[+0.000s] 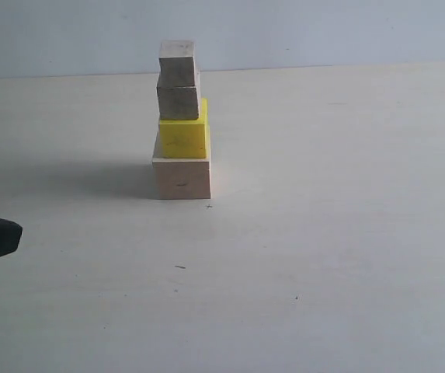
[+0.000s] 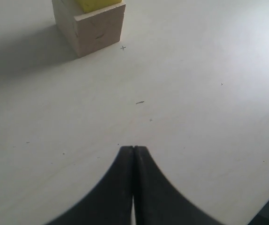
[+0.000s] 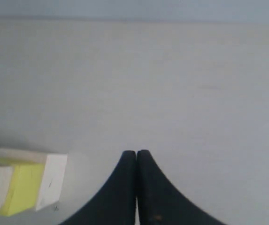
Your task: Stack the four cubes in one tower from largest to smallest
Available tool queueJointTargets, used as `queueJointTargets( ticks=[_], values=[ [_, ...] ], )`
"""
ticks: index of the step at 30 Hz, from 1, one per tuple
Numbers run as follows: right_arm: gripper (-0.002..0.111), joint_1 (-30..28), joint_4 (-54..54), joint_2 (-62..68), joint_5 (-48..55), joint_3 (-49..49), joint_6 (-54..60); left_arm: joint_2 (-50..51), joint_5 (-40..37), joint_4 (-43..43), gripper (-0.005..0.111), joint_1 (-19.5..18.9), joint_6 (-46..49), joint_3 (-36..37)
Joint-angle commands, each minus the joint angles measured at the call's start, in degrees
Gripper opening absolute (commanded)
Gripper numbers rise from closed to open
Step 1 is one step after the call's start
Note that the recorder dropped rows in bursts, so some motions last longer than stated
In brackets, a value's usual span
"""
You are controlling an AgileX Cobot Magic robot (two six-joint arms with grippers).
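Four cubes (image 1: 183,138) stand stacked, left of centre; left pincer (image 2: 133,149) and right pincer (image 3: 136,152) are pressed together, empty; seemingly only pulling clear remains.

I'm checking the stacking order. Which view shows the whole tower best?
The exterior view: the tower stands whole, bottom to top. The left wrist view shows only the largest cube and a sliver of the yellow cube; the right wrist view cuts it at the edge.
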State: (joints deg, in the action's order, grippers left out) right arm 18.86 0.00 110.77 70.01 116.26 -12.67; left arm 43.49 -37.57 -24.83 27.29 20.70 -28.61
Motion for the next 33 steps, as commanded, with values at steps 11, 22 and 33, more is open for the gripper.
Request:
queueJointTargets(
  ticks=[11, 22, 33],
  values=[
    [0.000, -0.2, 26.0, 20.1, -3.2, -8.0, 11.1, -0.4, 1.0, 2.0, 0.000, 0.1, -0.1, -0.1],
    [0.000, -0.3, 38.7, 23.2, -3.8, -8.0, 12.7, -0.4, 1.2, 2.2, 0.000, 0.1, -0.1, -0.1],
    [0.000, -2.1, 43.5, 25.0, -5.5, -8.0, 12.2, -0.4, 1.3, 2.4, 0.000, 0.1, -0.1, -0.1]
  ],
)
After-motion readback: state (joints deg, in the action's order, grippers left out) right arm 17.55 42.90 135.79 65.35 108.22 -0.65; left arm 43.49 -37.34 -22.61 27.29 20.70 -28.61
